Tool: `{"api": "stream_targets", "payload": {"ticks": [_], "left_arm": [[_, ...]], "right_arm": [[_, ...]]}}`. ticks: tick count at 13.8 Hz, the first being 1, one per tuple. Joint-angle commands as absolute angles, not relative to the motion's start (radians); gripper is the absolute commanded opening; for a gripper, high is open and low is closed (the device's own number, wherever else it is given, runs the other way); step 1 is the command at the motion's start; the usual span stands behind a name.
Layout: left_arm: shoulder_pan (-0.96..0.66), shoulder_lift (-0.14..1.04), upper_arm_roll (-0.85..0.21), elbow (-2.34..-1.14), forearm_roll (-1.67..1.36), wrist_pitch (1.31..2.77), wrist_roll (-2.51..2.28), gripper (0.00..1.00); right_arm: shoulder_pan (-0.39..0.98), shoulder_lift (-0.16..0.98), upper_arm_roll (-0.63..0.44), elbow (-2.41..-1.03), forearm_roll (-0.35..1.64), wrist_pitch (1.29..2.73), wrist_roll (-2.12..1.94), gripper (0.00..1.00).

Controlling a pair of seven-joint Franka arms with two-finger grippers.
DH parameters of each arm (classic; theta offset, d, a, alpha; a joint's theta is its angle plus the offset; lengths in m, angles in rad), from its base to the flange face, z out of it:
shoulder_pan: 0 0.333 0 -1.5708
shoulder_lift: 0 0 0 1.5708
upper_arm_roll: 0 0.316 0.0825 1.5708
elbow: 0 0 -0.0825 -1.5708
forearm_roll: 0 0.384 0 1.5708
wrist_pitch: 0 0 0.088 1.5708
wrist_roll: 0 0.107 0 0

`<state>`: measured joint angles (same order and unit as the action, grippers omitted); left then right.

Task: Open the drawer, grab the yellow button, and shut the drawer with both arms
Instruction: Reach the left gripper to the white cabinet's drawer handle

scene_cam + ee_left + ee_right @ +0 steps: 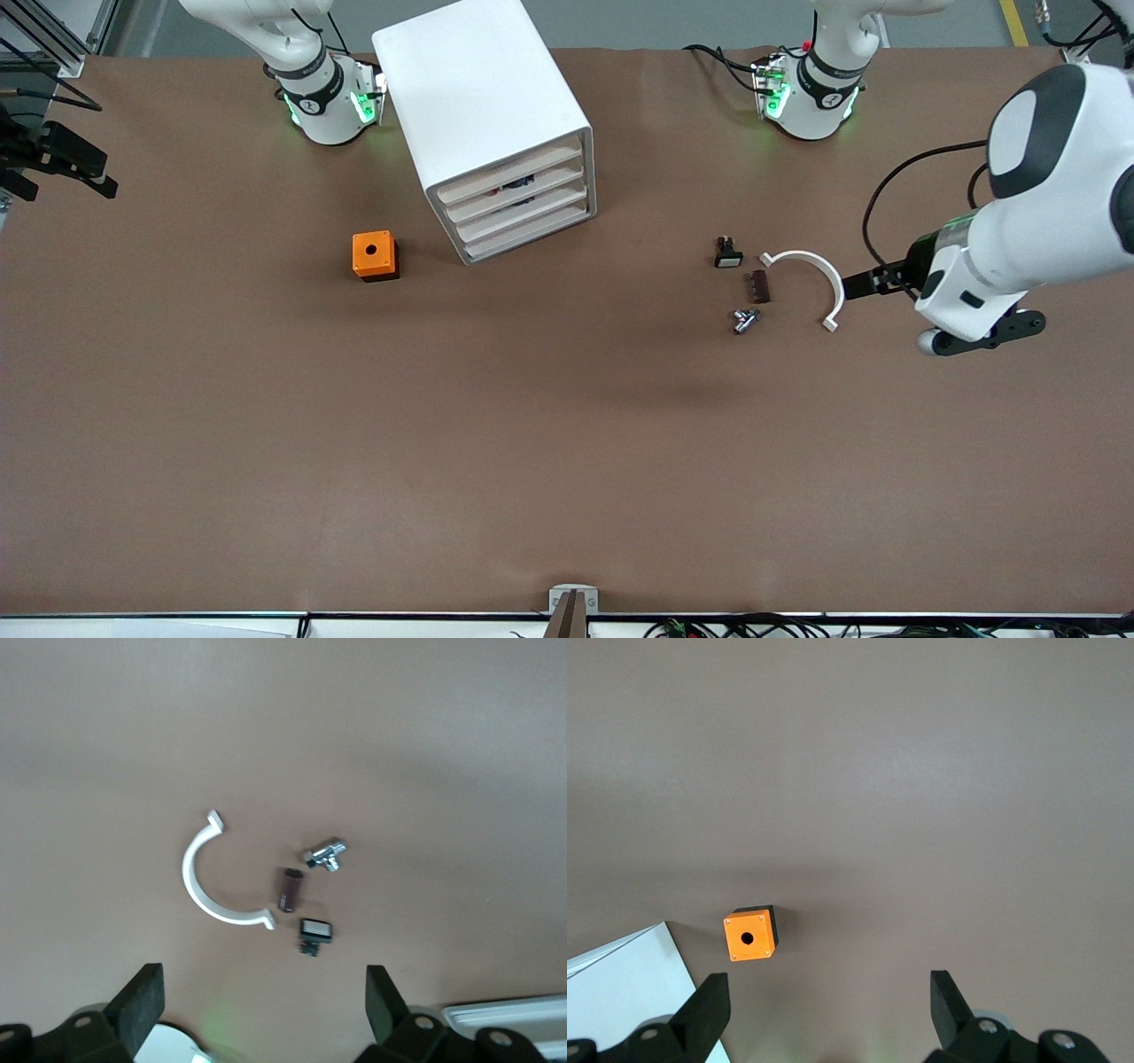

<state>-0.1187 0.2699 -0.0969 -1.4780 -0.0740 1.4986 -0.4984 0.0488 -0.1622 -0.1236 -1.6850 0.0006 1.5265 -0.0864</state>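
The white cabinet (483,115) stands near the arms' bases, and all its drawers (523,202) are pushed in. I cannot make out the button; only a small dark shape (518,186) shows in the gap above the second drawer from the top. My left gripper (262,1001) hangs open and empty over bare table at the left arm's end, beside a white half ring (208,886). My right gripper (829,1005) is open and empty, high over the table out to the side of its base and the orange cube (749,935). It shows at the left edge of the front view.
The orange cube with a hole (375,255) sits beside the cabinet, toward the right arm's end. Near the half ring (811,279) lie a black-and-white piece (727,254), a brown piece (759,286) and a small metal fitting (744,320). My black right gripper juts in at the table's edge.
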Motion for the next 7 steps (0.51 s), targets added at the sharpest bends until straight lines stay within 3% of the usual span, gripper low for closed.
{"api": "stream_targets", "payload": {"ticks": [1, 7], "left_arm": [[-0.201, 0.319, -0.095, -1.439, -0.089, 1.468, -0.725, 1.0], [-0.288, 0.394, -0.097, -1.445, -0.202, 1.428, -1.159, 1.0]], "right_arm": [[0.045, -0.163, -0.124, -1.675, 0.0, 1.525, -0.095, 1.0], [0.045, -0.163, -0.124, -1.674, 0.0, 1.522, -0.094, 1.0]]}}
